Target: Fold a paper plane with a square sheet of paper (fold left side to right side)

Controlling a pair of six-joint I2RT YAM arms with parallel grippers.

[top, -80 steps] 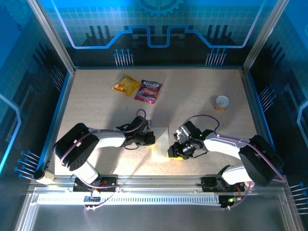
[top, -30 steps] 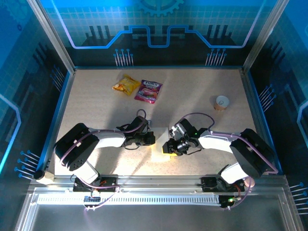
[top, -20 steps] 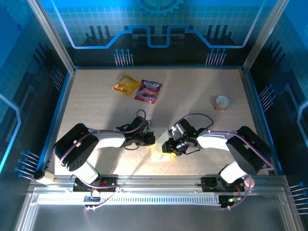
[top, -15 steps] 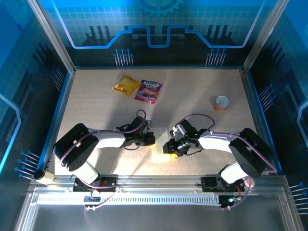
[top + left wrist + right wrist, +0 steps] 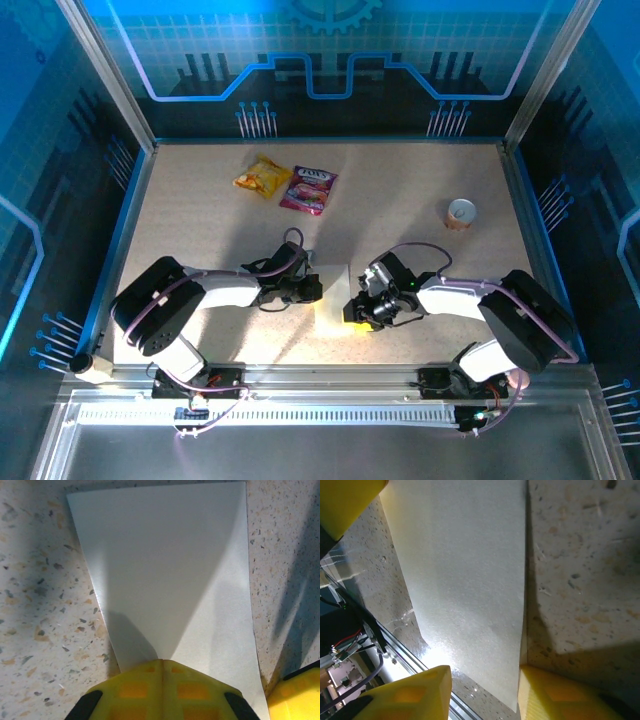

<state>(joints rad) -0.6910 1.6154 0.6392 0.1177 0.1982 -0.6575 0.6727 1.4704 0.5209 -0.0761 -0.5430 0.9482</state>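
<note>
square sheet of paper [image 5: 165, 570] | left edge under closed left fingers [image 5: 130, 692]

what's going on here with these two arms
Two robot arms are working on a white sheet of paper. The left claw sits shut on the sheet's left edge. The right claw is open, its fingers straddling the sheet's right edge. There is no pointed plane shape yet.
</note>
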